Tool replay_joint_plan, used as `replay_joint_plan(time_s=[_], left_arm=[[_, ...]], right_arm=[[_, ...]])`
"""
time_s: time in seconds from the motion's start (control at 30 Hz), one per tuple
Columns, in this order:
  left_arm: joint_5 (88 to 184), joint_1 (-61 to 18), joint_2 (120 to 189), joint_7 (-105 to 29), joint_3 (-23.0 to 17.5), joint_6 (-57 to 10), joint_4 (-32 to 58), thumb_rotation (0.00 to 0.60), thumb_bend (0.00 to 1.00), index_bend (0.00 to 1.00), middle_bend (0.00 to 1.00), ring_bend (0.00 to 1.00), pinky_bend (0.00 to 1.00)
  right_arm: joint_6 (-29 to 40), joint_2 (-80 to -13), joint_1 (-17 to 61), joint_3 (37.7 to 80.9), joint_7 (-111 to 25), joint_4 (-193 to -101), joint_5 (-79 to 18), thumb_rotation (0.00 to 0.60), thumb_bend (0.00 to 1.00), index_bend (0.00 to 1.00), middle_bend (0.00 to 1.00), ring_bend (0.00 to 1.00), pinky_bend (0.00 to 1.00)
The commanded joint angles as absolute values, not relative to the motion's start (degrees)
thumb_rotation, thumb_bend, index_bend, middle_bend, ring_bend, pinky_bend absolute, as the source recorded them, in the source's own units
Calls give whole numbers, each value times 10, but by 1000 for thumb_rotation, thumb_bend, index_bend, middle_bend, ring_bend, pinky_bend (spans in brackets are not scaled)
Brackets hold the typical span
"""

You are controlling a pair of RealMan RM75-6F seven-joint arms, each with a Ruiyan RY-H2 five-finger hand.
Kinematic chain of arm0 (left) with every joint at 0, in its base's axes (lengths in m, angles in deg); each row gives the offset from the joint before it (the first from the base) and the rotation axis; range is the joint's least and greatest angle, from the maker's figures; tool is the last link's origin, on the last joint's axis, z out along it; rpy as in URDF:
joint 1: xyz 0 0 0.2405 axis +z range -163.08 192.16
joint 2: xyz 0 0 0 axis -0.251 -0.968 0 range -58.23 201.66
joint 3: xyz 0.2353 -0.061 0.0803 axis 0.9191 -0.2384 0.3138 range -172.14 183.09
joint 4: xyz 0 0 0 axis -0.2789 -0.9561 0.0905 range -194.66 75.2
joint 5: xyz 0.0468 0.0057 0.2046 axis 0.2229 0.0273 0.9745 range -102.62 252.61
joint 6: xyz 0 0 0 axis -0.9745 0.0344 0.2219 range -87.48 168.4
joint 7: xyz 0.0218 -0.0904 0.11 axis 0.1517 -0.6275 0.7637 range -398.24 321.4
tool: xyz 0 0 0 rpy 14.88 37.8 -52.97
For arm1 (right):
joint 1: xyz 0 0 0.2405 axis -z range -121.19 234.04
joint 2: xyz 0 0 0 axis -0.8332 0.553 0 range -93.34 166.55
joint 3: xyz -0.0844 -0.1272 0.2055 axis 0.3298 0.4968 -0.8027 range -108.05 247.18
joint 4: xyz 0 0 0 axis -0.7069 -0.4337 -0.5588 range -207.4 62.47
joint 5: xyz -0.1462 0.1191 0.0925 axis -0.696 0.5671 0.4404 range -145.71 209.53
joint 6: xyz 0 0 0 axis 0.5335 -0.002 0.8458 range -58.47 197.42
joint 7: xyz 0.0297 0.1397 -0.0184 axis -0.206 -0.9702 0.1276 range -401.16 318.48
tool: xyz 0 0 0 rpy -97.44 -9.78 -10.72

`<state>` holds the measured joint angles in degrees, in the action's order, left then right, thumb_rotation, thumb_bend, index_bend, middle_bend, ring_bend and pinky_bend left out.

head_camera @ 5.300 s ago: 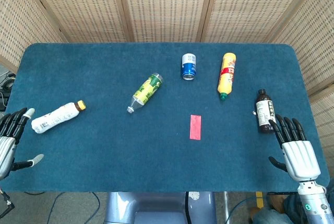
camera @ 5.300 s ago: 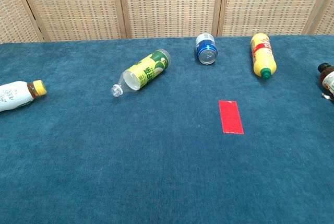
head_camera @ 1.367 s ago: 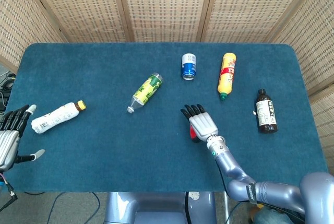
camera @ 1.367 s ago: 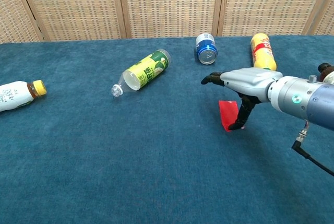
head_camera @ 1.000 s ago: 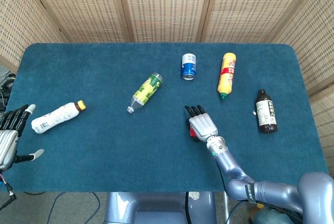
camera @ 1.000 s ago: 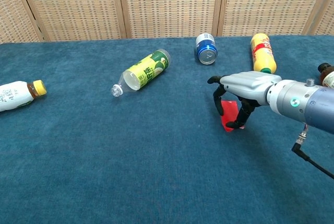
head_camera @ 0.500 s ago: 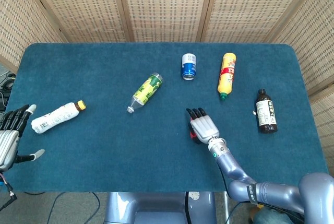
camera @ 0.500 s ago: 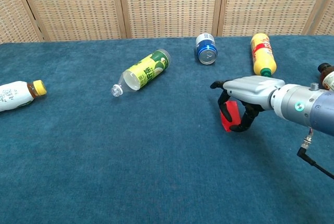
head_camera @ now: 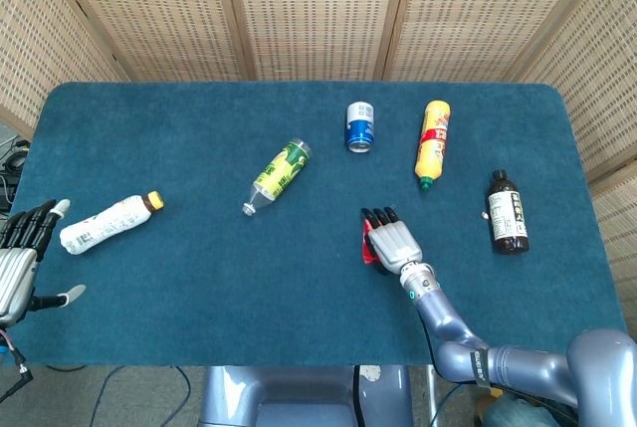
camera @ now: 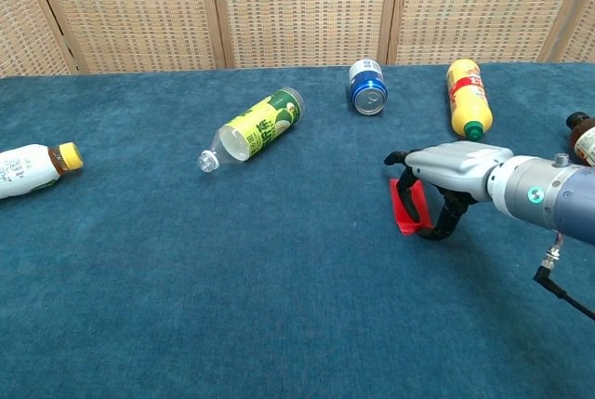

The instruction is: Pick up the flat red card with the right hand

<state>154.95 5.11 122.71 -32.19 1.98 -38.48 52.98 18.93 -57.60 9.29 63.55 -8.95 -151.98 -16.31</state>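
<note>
The flat red card (camera: pixel 406 205) lies right of the table's middle, tilted, with one long edge raised off the blue cloth. My right hand (camera: pixel 453 175) arches over it from the right. Its fingers (camera: pixel 445 219) curl down around the card's far side and the thumb reaches around the near side, so the hand grips the card. In the head view the right hand (head_camera: pixel 394 243) covers most of the card (head_camera: pixel 367 249); only a red sliver shows at its left. My left hand (head_camera: pixel 18 256) rests open at the table's left edge.
Lying on the blue table (head_camera: pixel 199 298) are a white bottle (head_camera: pixel 105 223), a green-yellow bottle (camera: pixel 256 126), a blue can (camera: pixel 368 86), a yellow bottle (camera: pixel 467 97) and a dark bottle (head_camera: pixel 507 213). Wicker screens stand behind.
My right hand came in from the table's right edge, settled over the card, and its fingers curled closed around it. The card tilted up and shifted slightly right. The left hand stayed put.
</note>
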Motion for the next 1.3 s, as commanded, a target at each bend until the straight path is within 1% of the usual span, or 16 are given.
replay_joint_plan(time_s=[0.03, 0.13, 0.33, 0.4, 0.5, 0.6, 0.8, 1.0, 1.1, 1.3], left_arm=[[1549, 51, 1227, -322, 20, -385, 530, 600, 0, 0, 0, 0, 0], [1549, 51, 1227, -323, 19, -385, 530, 600, 0, 0, 0, 0, 0], [1549, 51, 1227, -323, 20, -384, 530, 600, 0, 0, 0, 0, 0], [1549, 51, 1227, -324, 20, -384, 530, 600, 0, 0, 0, 0, 0], [1549, 50, 1227, -323, 20, -383, 530, 600, 0, 0, 0, 0, 0], [1549, 50, 1226, -323, 20, -383, 530, 600, 0, 0, 0, 0, 0], [1549, 50, 1226, -324, 20, -383, 530, 600, 0, 0, 0, 0, 0], [1548, 50, 1225, -325, 20, -382, 530, 600, 0, 0, 0, 0, 0], [1548, 50, 1225, -328, 20, -382, 530, 600, 0, 0, 0, 0, 0], [1550, 50, 1223, -332, 21, -380, 529, 600, 0, 0, 0, 0, 0]], right_arm=[[191, -577, 92, 637, -86, -1518, -160, 600, 459, 600, 0, 0, 0], [193, -577, 91, 639, -81, -1515, -155, 600, 468, 604, 0, 0, 0], [197, -578, 89, 643, -72, -1506, -149, 600, 550, 635, 0, 0, 0], [197, -578, 89, 643, -74, -1504, -151, 600, 608, 677, 0, 0, 0], [197, -579, 90, 642, -78, -1501, -153, 600, 665, 745, 0, 0, 0], [194, -580, 90, 642, -82, -1497, -161, 600, 681, 786, 0, 0, 0], [194, -580, 91, 639, -88, -1493, -167, 600, 711, 800, 0, 0, 0], [187, -578, 87, 628, -93, -1480, -179, 600, 708, 815, 6, 0, 0], [170, -579, 81, 603, -104, -1448, -190, 600, 703, 815, 7, 0, 0], [154, -582, 70, 568, -138, -1374, -214, 600, 705, 819, 10, 0, 0]])
